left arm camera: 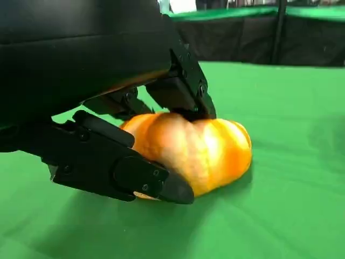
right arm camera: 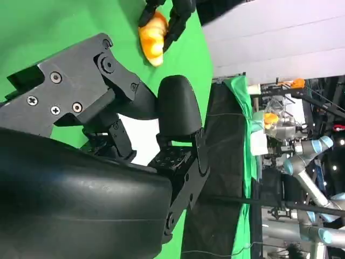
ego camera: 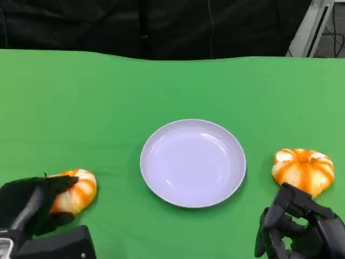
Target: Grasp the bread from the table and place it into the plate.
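While the head view looks down on the green table (ego camera: pixel 161 86), the left hand (ego camera: pixel 32 208) sits at the near left with its fingers wrapped around an orange-and-white bread (ego camera: pixel 75 191) that lies on the cloth. A white plate (ego camera: pixel 193 163) rests in the middle of the table, holding nothing, well apart from that bread. To the right of the plate lies a second bread (ego camera: pixel 303 170) of the same colouring, and the right hand (ego camera: pixel 299 229) hovers just near of it at the near right, fingers curled inward with nothing between them.

From the left wrist view, the left hand (left arm camera: pixel 135 135) clamps the bread (left arm camera: pixel 199 148): one finger presses on its upper side, another (left arm camera: pixel 118 167) lies along its lower near edge, and the bread's underside meets the green cloth (left arm camera: pixel 280 216).

Seen from the right wrist view, the right hand (right arm camera: pixel 161 145) is a black shell with bent fingers closed on nothing. Far across the green surface (right arm camera: pixel 48 27), the left hand (right arm camera: pixel 175 16) grips its bread (right arm camera: pixel 152 38).
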Motion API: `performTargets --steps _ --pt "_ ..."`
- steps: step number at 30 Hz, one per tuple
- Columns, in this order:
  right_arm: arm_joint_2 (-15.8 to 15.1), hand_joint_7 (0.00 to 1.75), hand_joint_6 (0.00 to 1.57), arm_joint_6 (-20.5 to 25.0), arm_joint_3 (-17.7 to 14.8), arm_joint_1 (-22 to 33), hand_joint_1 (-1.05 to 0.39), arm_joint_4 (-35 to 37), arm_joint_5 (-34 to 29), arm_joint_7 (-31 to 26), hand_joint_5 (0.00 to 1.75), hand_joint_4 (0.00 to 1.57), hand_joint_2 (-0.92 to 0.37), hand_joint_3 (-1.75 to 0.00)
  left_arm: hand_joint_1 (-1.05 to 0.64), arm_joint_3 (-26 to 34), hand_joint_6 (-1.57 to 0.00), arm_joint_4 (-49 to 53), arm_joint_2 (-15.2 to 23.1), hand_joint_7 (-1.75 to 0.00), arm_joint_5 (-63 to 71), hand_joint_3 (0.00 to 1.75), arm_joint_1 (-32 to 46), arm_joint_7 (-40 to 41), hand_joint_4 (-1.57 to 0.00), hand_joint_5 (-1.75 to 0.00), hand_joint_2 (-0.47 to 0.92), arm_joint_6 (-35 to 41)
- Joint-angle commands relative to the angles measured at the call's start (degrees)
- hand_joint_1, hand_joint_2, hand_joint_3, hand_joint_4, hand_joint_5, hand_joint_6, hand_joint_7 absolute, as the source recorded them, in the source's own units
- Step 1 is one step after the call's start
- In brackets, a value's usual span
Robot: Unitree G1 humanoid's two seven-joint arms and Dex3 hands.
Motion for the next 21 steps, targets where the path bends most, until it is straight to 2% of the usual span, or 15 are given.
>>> performTargets --steps 1,3,5,21 --pt "-0.31 1.67 0.7 -0.33 -0.37 0.17 -0.13 -0.01 0.24 -0.18 1.75 0.84 -0.57 -1.21 -0.11 0.45 -0.67 1.93 -0.09 -1.57 -1.32 0.09 -0.33 3.35 -0.71 -1.66 0.92 -2.54" --pt "-0.28 1.67 0.7 -0.23 -0.39 0.16 -0.13 -0.02 0.23 -0.26 1.75 0.84 -0.57 -1.21 -0.1 0.6 -0.58 2.18 -0.14 -1.71 -2.12 0.15 -0.3 3.51 -0.69 -1.73 0.92 -3.5" --pt "-0.27 1.67 0.7 -0.07 -0.36 0.17 -0.13 -0.12 0.16 -0.34 1.75 0.84 -0.56 -1.22 -0.07 0.63 -0.55 1.85 -0.03 -1.74 -2.44 0.18 -0.21 3.59 -0.69 -1.74 0.92 -3.8" --pt "-0.73 1.68 0.7 -0.61 -0.56 -0.03 -0.13 0.24 0.34 0.14 1.75 0.84 -0.56 -1.22 -0.07 1.56 -0.55 -7.9 0.77 -1.75 -2.25 0.21 2.25 2.16 -0.66 -1.75 0.91 -0.54"
